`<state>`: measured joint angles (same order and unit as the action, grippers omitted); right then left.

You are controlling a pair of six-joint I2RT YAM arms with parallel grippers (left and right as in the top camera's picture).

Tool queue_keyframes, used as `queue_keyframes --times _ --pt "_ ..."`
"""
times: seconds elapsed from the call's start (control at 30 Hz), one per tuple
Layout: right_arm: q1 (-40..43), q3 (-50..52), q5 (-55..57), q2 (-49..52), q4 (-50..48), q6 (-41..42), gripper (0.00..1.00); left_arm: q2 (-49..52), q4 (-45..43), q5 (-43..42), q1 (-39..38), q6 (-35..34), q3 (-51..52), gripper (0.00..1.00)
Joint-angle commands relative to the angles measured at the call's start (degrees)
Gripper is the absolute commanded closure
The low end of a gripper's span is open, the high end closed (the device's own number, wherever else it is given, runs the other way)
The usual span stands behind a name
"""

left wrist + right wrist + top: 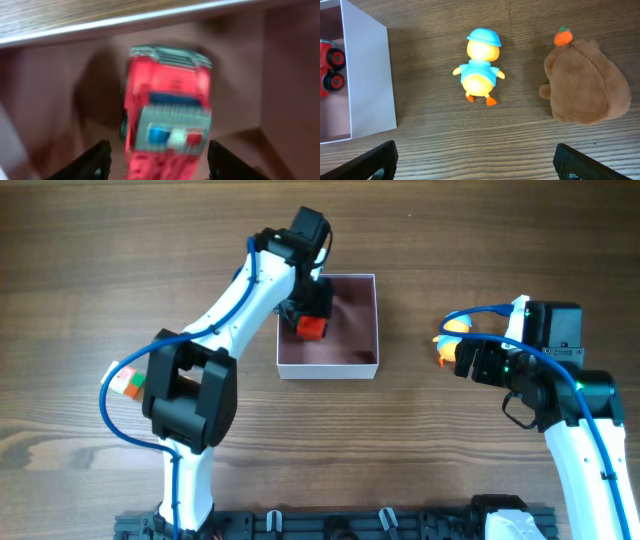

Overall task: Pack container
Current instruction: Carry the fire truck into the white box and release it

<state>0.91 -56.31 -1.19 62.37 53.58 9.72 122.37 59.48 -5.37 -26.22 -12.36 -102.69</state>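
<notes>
The container (365, 320) is a square white-walled box with a dusty-pink inside, at the table's middle. A red toy fire truck (311, 328) lies in its left part and shows blurred in the left wrist view (167, 115). My left gripper (303, 308) hangs inside the box over the truck. Its fingers (160, 165) are open, one on each side of the truck with gaps. My right gripper (466, 358) is open and empty (480, 165) above bare wood, to the right of the box. A yellow duck in blue (480, 70) lies ahead of it.
A brown plush (585, 82) with a small orange top lies beside the duck (455, 326). The container's white wall (367, 75) shows in the right wrist view, with the truck's wheels (332, 70) behind it. A multicoloured cube (126, 385) lies at the left, by the left arm.
</notes>
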Motion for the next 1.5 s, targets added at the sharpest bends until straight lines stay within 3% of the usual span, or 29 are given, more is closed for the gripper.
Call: queue_keyframes --times 0.0,0.17,0.27,0.37,0.6,0.73,0.97,1.1,1.47 --pt "-0.1 -1.2 1.2 0.4 0.1 -0.8 0.0 0.3 -1.8 1.3 -0.6 -0.1 -0.1 0.39" --pt "-0.1 -1.2 1.2 0.4 0.1 -0.7 0.0 -0.2 -1.6 1.4 -1.4 -0.1 -0.1 0.48" --pt "-0.1 -1.2 1.2 0.4 0.0 -0.7 0.0 -2.4 -1.7 1.5 -2.9 -0.1 -0.1 0.41" --pt "-0.1 -1.2 1.2 0.4 0.0 -0.7 0.0 -5.0 -1.9 2.7 -4.8 2.6 -0.1 0.43" --pt "-0.1 -1.2 1.2 0.4 0.1 -0.7 0.0 -3.9 -0.6 2.2 -9.0 6.2 -0.1 0.85" --pt "-0.1 -1.2 1.2 0.4 0.3 -0.7 0.0 -1.4 -1.4 2.2 -9.3 6.2 -0.1 0.95" --pt "-0.1 -1.2 1.2 0.4 0.3 -0.7 0.0 3.7 -5.8 2.5 -8.9 10.7 -0.1 0.96" --pt "-0.1 -1.2 1.2 0.4 0.5 -0.7 0.0 3.8 -7.6 7.9 -7.6 10.7 -0.1 0.94" --pt "-0.1 -1.2 1.2 0.4 0.6 -0.8 0.0 3.8 -6.5 8.4 -1.6 10.6 -0.1 0.95"
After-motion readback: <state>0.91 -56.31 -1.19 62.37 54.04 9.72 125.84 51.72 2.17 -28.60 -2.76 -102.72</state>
